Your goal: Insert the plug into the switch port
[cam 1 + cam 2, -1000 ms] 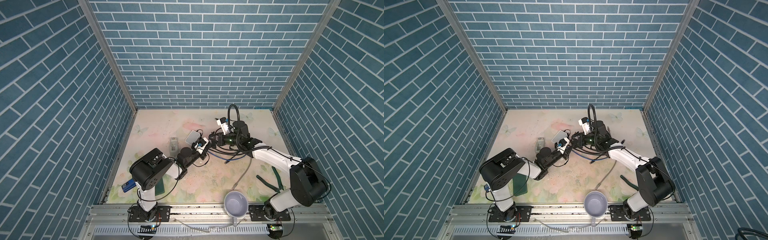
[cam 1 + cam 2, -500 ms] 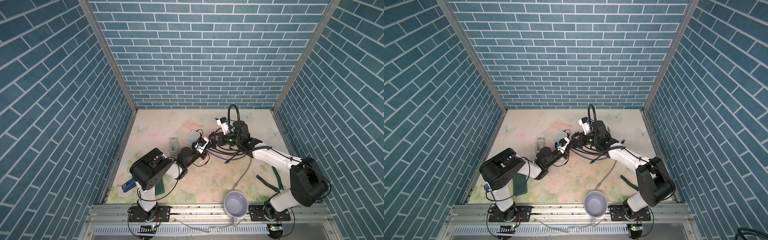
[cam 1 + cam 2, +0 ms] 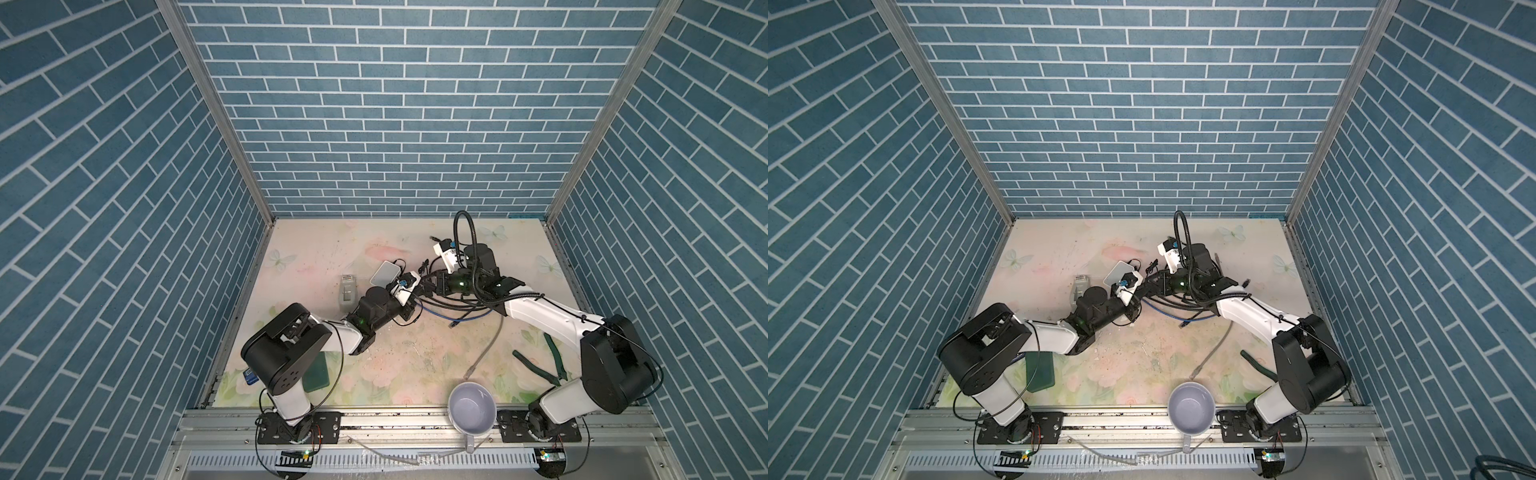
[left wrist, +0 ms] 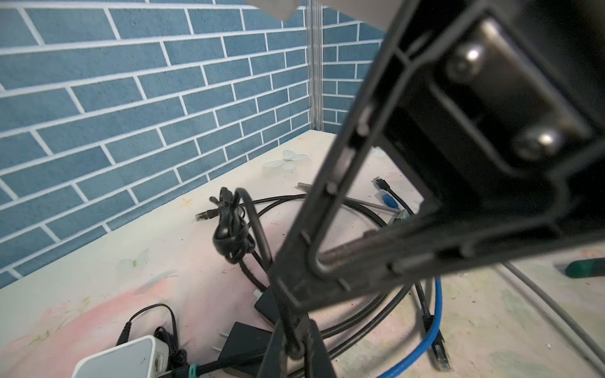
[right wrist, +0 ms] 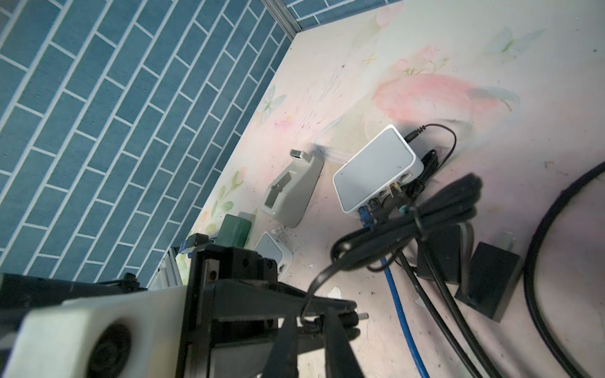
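Observation:
The white switch (image 3: 384,272) (image 3: 1119,272) (image 5: 376,170) lies mid-table, its ports facing a bundle of black cable (image 5: 409,216). A blue cable (image 5: 365,216) sits in one port. My left gripper (image 3: 415,301) (image 4: 296,347) is just right of the switch, shut on a small black plug (image 5: 352,318) with a metal tip, on a thin black cable. My right gripper (image 3: 426,286) (image 5: 311,315) meets it tip to tip. Its fingers (image 5: 284,340) stand slightly apart, straddling the thin cable behind the plug.
A grey holder (image 3: 347,289) lies left of the switch and a green box (image 3: 316,370) by the left arm's base. Black adapters (image 5: 487,281), blue (image 3: 457,318) and grey (image 3: 484,357) cables, green pliers (image 3: 548,361) and a mug (image 3: 471,409) fill the right and front.
In the top views the switch and the cables on the table stay where they were; my left arm's elbow has shifted left and toward its base, and my right arm has barely moved.

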Robot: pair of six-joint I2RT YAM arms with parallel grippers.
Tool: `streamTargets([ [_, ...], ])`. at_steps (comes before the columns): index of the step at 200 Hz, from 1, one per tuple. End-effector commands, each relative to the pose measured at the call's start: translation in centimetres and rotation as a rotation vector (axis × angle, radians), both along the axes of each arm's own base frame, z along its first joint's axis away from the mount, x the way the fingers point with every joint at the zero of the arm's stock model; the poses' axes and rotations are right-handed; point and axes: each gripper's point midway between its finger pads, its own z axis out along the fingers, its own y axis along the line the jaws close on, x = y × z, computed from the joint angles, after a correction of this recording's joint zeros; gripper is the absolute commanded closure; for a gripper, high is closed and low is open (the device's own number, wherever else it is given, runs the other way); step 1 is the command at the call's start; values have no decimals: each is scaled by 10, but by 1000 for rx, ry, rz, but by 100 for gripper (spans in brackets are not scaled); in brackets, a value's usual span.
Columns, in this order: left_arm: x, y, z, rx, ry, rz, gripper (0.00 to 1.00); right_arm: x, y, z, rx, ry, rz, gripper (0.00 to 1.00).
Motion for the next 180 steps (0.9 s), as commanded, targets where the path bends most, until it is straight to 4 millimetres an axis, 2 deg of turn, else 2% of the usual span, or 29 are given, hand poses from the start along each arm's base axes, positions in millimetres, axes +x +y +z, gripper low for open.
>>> streamTargets([
  [1,-6,-2,-18,54,123,-18,100,-5,-2,8,-20,-54,22,80],
  [45,-7,-9,-12,36,148,-45,100,-9,8,2,-25,-47,43,77],
  [90,-9,-12,-2,30,139,-63,100,-4,6,-14,-101,-48,10,77],
  [142,-9,-11,2,41,133,-65,100,-6,9,-30,-157,-45,14,79],
  [180,-12,-12,0,44,140,-80,100,-4,15,-33,-159,-47,18,82],
])
